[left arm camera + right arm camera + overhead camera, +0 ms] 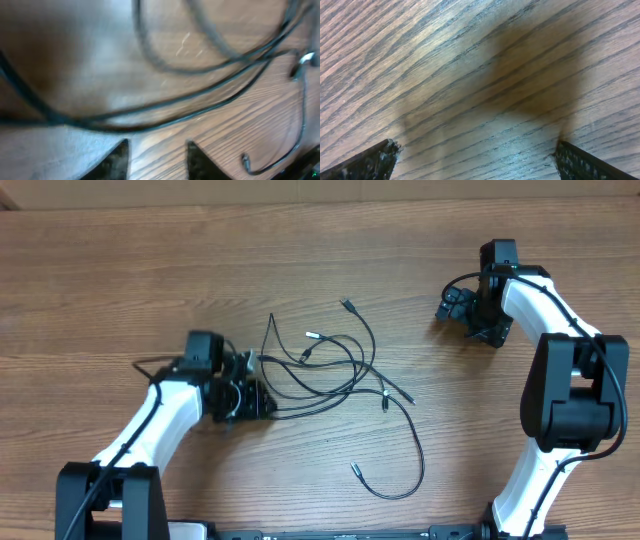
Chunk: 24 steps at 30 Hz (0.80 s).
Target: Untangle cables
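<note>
Hovering low with its fingers parted and nothing between them, the left gripper (157, 161) faced the cables (335, 370). Their nearest strands crossed just ahead of its tips, running side to side. From there the tangle spread away over the table (120, 260). The right gripper (470, 315), spread wide and empty, stood well apart beyond the tangle, so the left seemed better placed for the next pull.
</note>
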Each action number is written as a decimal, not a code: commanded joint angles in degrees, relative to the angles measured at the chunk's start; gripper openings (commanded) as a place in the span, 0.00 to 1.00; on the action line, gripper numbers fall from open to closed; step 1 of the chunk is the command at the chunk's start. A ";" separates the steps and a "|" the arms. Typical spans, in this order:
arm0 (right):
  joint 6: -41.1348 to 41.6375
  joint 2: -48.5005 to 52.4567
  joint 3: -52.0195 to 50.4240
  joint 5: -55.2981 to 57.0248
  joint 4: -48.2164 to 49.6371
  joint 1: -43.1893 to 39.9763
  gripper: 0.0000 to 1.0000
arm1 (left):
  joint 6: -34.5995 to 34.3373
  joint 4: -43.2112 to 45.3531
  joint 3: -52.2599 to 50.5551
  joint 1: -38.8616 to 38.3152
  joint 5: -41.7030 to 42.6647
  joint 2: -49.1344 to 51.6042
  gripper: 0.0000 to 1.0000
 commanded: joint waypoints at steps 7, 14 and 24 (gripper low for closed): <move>0.17 0.52 0.72 0.37 0.17 -0.22 1.00 | -0.11 9.40 5.22 -1.01 -6.86 0.42 0.57; 0.15 0.52 0.72 0.37 0.17 -0.22 1.00 | -4.00 10.01 5.07 -2.82 -14.80 0.61 0.64; 0.15 0.52 0.72 0.37 0.17 -0.20 1.00 | -5.29 18.27 5.09 -5.70 -14.86 5.49 0.57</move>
